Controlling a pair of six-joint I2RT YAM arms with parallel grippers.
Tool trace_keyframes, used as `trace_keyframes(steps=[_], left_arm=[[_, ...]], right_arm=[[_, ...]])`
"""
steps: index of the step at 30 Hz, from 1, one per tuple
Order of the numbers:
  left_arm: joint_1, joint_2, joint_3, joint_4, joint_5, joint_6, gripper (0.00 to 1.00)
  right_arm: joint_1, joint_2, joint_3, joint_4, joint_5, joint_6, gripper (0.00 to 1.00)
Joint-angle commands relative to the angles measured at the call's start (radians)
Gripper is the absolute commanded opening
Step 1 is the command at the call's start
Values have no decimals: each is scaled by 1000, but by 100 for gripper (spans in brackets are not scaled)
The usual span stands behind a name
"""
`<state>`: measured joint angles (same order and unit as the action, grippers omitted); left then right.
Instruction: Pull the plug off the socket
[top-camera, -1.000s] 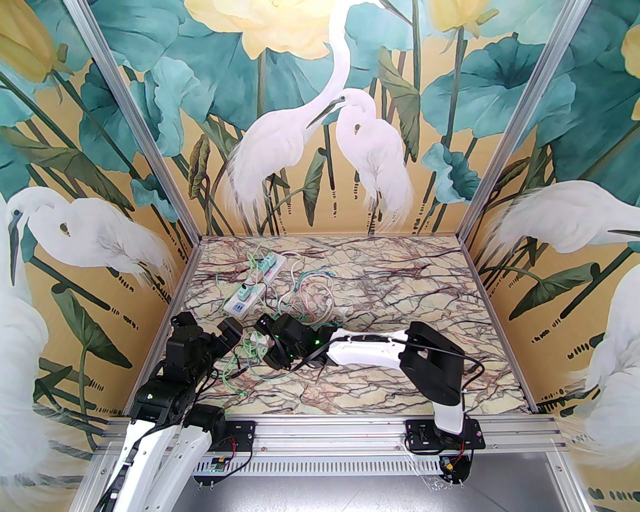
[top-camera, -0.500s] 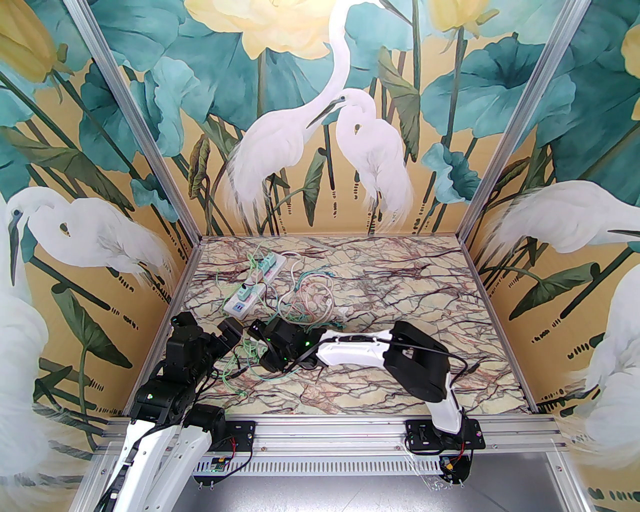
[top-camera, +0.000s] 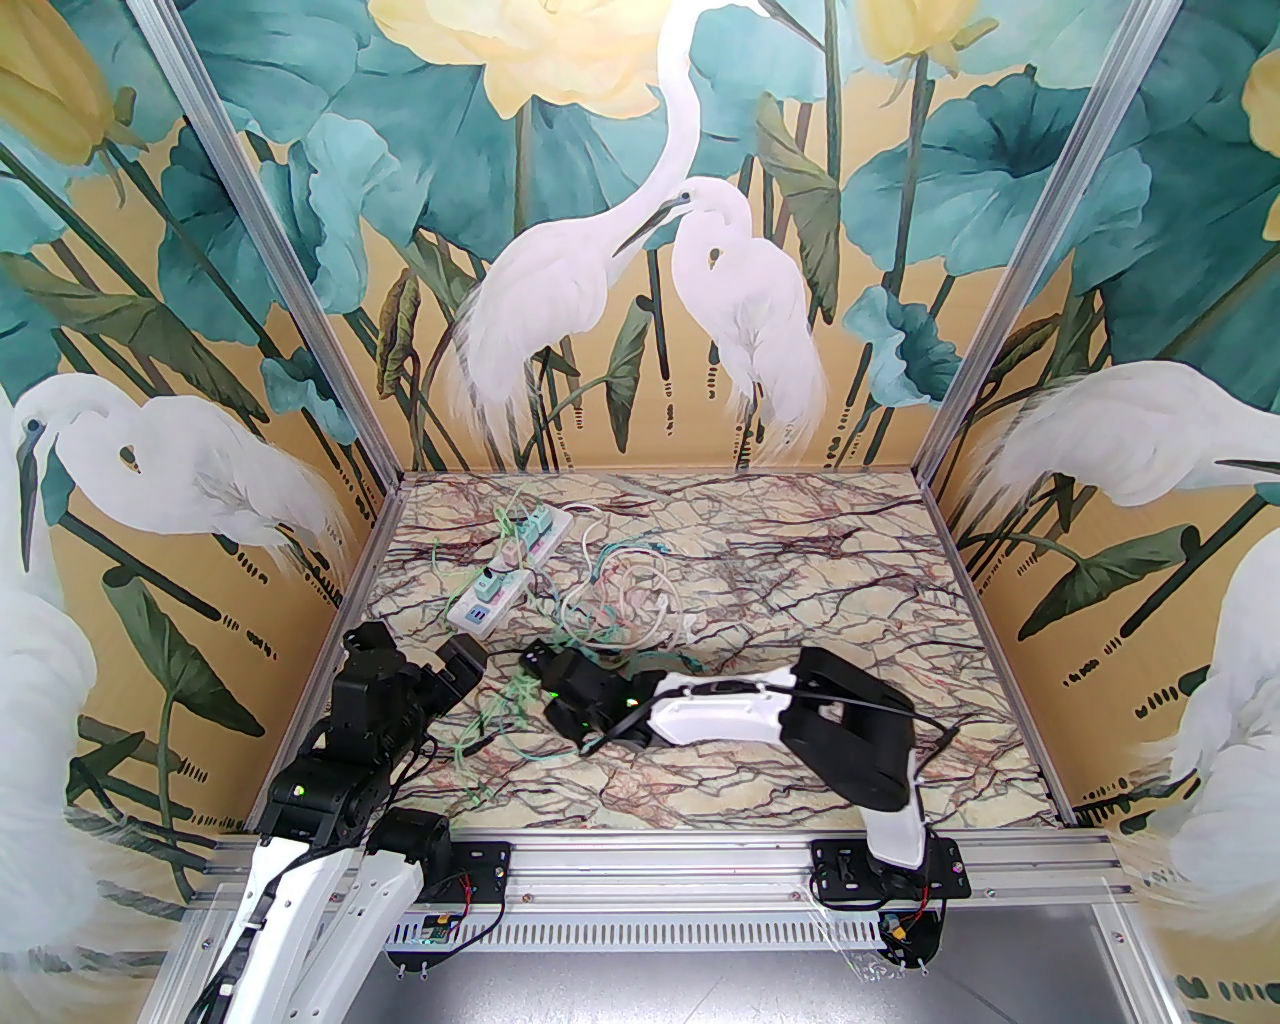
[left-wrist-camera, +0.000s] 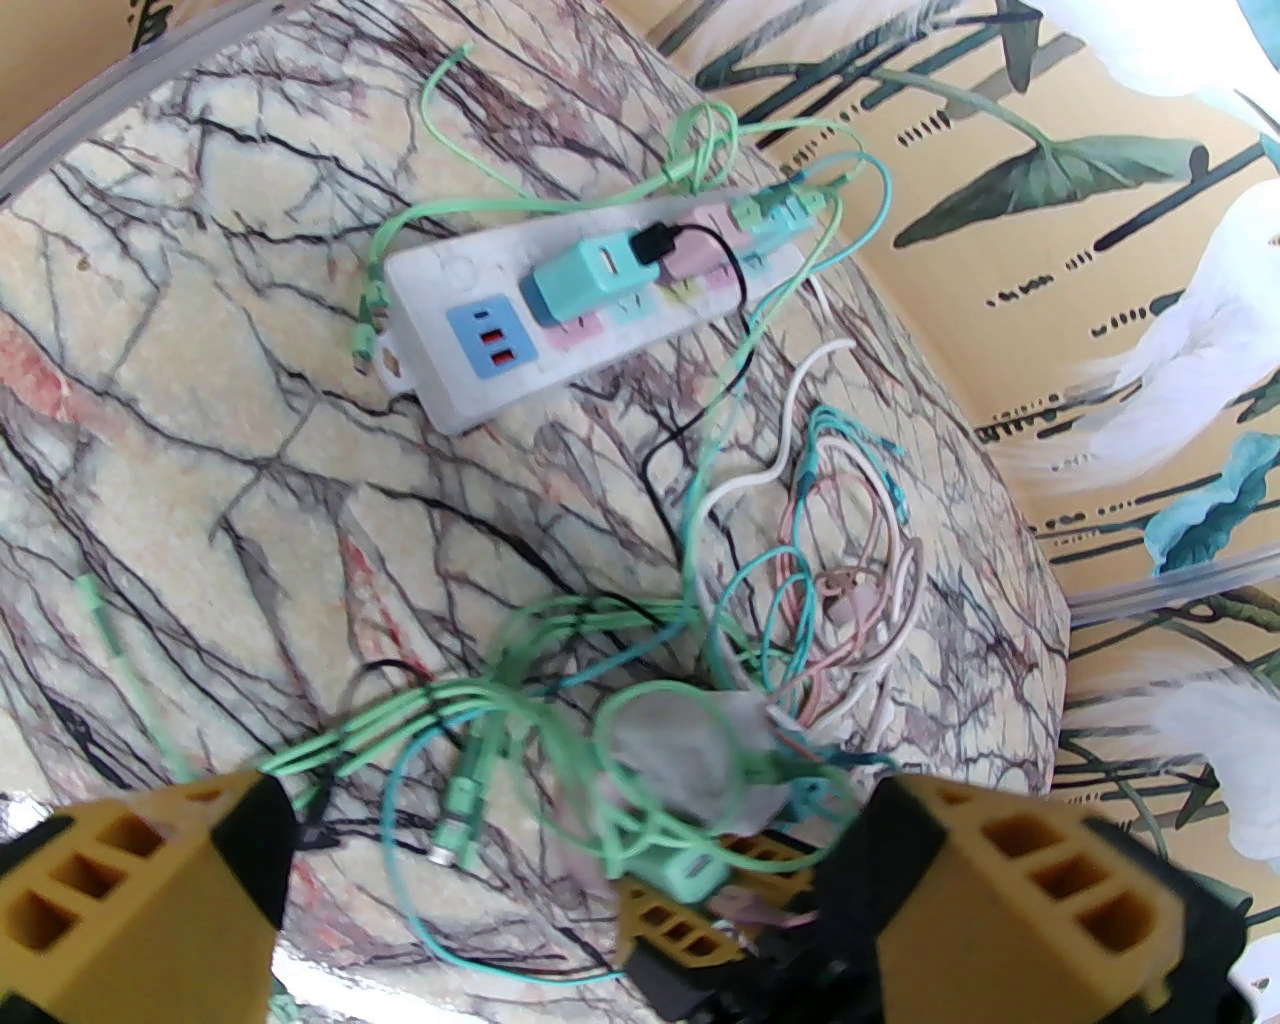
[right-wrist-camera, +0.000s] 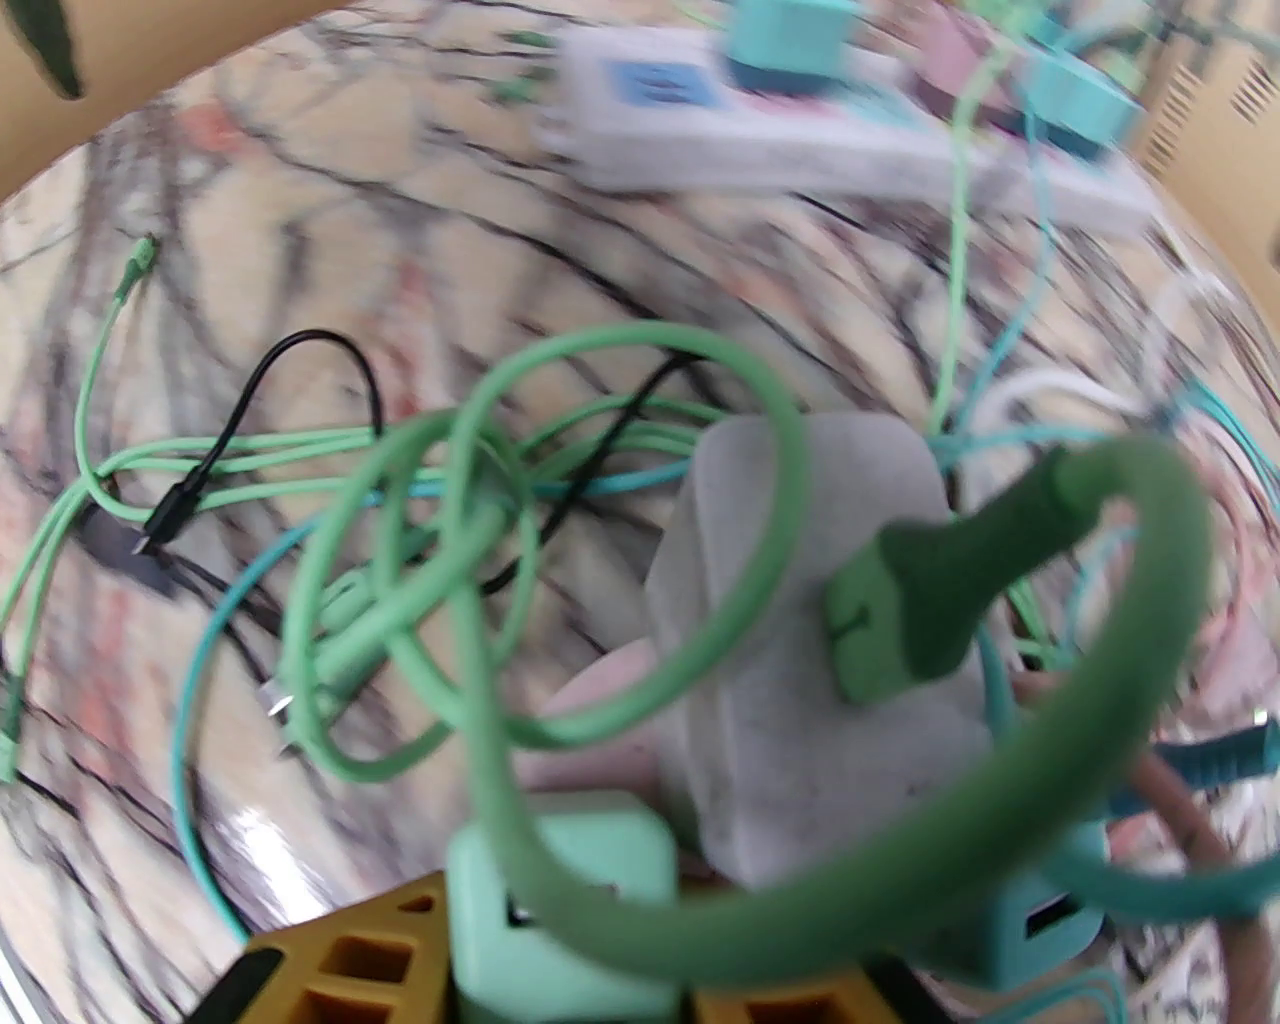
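Hovering over the near-left part of the marbled table (top-camera: 800, 600), the left gripper (left-wrist-camera: 570, 840) is holding its yellow fingers (left-wrist-camera: 150, 900) spread wide apart, with nothing clamped between them. The right gripper (right-wrist-camera: 560, 975) is sitting just to its right, buried in a tangle of green cables (right-wrist-camera: 420, 560). A mint charger block (right-wrist-camera: 560, 890) is resting against its fingers (right-wrist-camera: 340, 965) and a grey adapter (right-wrist-camera: 800, 640) is lying just beyond. Whether the jaws are clamping anything cannot be told. The white power strip (top-camera: 497, 590) is lying at the far left, apart from both grippers, and a teal plug (left-wrist-camera: 578, 283) is sitting in its socket.
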<state>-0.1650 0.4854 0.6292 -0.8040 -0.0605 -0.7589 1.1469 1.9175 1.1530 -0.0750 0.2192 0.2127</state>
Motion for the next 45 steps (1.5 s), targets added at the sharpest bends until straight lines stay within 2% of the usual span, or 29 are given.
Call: trace_keyframes(steps=[1, 5, 9, 12, 16, 20, 22, 28, 33, 37, 42, 45], left_arm=[[-5, 8, 18, 29, 63, 21, 99], [-7, 18, 15, 42, 82, 23, 99], [-8, 40, 10, 49, 103, 23, 99], [-13, 49, 3, 62, 112, 23, 98], [-26, 56, 4, 66, 117, 27, 96], [-60, 79, 10, 84, 128, 24, 92], [-103, 94, 12, 92, 96, 10, 91], [-330, 171, 0, 147, -54, -86, 87], [-613, 315, -1, 190, -292, -214, 81], [-790, 473, 46, 206, -428, -326, 79], [-899, 730, 165, 225, -490, -398, 68], [-913, 854, 256, 205, -504, -414, 63]], right_arm=[[-55, -71, -64, -7, 136, 90, 35], [-77, -117, -129, 8, 167, 145, 33], [-87, -106, -104, -74, 224, 237, 34], [-85, -88, -93, -58, 193, 255, 37], [-81, -90, -68, -63, 179, 259, 54], [-81, -159, -79, -69, 150, 241, 60], [-82, -213, -107, -59, 127, 221, 64], [-105, -398, -228, -67, 100, 196, 65], [-218, -560, -355, -48, 39, 226, 64], [-289, -654, -430, -25, 36, 233, 64], [-364, -744, -520, 26, 5, 249, 65], [-386, -774, -553, 42, -20, 254, 65]])
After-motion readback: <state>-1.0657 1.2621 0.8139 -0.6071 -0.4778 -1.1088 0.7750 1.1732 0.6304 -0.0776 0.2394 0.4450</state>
